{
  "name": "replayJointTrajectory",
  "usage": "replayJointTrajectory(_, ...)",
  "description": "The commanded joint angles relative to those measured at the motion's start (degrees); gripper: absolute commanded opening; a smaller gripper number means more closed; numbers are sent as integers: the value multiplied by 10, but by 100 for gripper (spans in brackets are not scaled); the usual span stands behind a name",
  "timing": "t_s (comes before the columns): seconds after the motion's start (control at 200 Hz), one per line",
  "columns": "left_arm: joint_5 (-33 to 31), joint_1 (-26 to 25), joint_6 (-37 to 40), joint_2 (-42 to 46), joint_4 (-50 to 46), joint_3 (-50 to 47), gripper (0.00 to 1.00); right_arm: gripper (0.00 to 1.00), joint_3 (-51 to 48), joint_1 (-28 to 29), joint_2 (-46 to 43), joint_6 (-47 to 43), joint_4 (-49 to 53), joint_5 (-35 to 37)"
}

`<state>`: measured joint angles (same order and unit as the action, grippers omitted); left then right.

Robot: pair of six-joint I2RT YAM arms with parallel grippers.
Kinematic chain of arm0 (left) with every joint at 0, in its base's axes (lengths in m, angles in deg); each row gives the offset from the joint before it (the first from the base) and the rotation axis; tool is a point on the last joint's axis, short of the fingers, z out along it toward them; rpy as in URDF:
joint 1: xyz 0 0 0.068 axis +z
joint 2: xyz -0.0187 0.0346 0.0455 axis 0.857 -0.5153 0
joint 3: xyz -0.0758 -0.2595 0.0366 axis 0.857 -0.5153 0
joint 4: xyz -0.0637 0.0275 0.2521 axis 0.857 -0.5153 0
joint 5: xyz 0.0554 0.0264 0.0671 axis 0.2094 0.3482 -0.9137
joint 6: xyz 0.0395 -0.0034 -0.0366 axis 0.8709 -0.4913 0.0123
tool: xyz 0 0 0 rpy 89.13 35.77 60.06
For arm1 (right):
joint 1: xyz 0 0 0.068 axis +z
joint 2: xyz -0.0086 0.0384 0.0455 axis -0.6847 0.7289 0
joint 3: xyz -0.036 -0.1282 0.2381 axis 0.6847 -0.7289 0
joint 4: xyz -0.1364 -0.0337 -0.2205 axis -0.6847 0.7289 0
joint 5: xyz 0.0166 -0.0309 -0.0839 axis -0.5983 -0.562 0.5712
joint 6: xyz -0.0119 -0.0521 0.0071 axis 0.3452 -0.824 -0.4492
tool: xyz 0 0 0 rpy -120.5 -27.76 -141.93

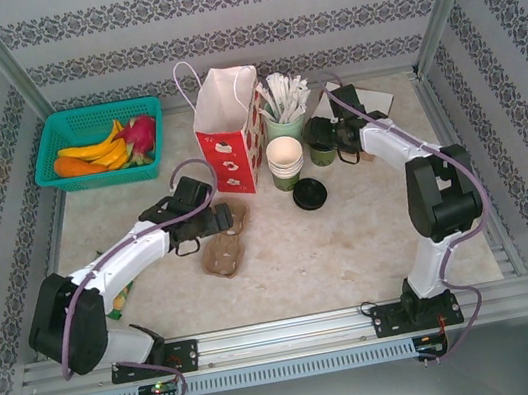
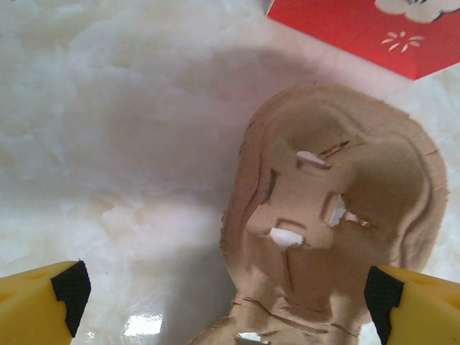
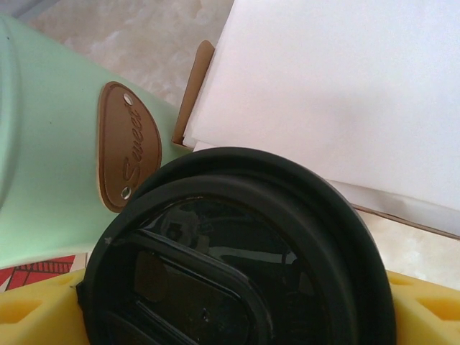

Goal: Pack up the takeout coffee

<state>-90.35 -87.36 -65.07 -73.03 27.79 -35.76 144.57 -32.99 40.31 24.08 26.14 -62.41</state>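
Quick status from my remote seat, mostly me worrying.

Left fingers [image 2: 226, 291] are spread as wide as they go and holding nothing. The tray [image 2: 338, 187] lies flat on the table [image 2: 108, 108] below them, but not centred. One well sits under and ahead of one finger, and the other finger has bare table under it. The bag [image 2: 359, 29] is just beyond the tray, ahead of the fingertips.

Right fingers [image 3: 233, 309] sit either side of the lid [image 3: 237, 244], which is on the cup [image 1: 323, 157]. They're right up against its rim. I honestly can't tell from the wrist cam whether they're pinching it or just flanking it.

What could bite me:
- If I close left as is, I reckon one finger lands on the pulp while the other sweeps table. That would shove the tray sideways or crumple it rather than grab it.
- Pushing forward could nudge the tray into the bag.
- On the right, the grip line looks to be at the lid, not the cup wall. A squeeze or lift there could pop the lid off or leave the cup behind.
- The mint straw holder [image 3: 50, 144] is just beside one right finger, and a white sheet [image 3: 345, 93] lies ahead of the tips. Any swing that way risks knocking the holder.
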Motion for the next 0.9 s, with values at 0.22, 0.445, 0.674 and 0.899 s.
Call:
replayJointTrajectory(0.22, 46, 7, 77, -52, 67, -9, 99, 97, -2, -6, -44, -29, 36, 6)
replayJointTrajectory(0.445, 98, 6, 103, -89, 101, -4, 100, 98, -69, -6, -151, -29, 50, 26)
replayJointTrajectory(0.674, 192, -25, 104, -124, 145, 10, 100, 98, -160, -5, -280, -37, 69, 50)
replayJointTrajectory(0.899, 224, -81, 135, -193, 106, 97, 100, 98, -218, -5, -359, -49, 96, 45)
